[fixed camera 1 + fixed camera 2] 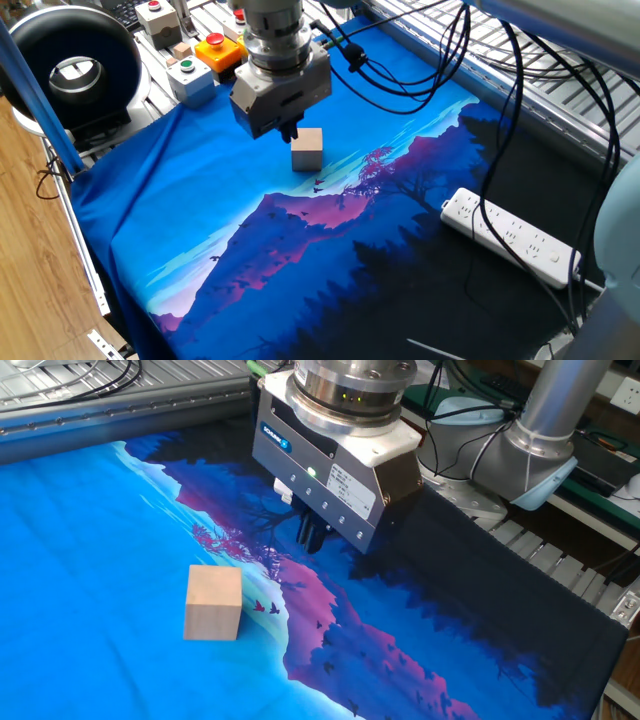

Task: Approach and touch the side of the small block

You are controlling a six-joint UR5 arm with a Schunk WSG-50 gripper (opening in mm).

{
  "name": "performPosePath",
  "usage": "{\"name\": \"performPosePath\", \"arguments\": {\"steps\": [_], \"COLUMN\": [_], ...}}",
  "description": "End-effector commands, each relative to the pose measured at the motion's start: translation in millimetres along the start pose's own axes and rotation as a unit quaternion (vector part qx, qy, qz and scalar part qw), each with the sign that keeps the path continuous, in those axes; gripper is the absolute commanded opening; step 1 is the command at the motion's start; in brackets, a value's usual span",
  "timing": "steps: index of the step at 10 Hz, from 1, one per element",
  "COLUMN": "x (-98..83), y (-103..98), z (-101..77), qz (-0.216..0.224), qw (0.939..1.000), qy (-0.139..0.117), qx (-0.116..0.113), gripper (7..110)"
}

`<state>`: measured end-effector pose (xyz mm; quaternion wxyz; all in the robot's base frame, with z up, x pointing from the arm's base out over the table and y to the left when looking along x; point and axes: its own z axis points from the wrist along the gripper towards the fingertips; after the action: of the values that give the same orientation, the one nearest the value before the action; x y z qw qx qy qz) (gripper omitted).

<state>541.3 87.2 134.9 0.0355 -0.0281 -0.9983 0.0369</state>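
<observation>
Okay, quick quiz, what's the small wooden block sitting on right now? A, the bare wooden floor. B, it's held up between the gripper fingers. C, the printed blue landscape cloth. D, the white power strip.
C: the small block rests flat on the blue printed cloth, with the gripper apart from it, fingers pressed together.

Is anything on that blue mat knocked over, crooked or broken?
Nothing stands out. The small wooden block sits flat and upright on the mat, the gripper hangs clear of it, and the power strip lies flat, undamaged.
</observation>
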Motion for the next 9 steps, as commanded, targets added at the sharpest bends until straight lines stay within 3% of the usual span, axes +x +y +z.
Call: {"name": "performPosePath", "arguments": {"steps": [1, 4, 6, 9], "x": [2.8, -10.7, -9.3, -2.2], "y": [-5.6, 5.8, 3.4, 9.2], "z": [-1.2, -1.4, -1.3, -1.3], "qz": [-0.005, -0.035, -0.027, -0.006], "qw": [0.9999, 0.9991, 0.9994, 0.9998], "qy": [0.006, -0.021, -0.019, -0.004], "qx": [0.010, -0.012, -0.008, -0.020], "gripper": [7, 7, 7, 7]}}
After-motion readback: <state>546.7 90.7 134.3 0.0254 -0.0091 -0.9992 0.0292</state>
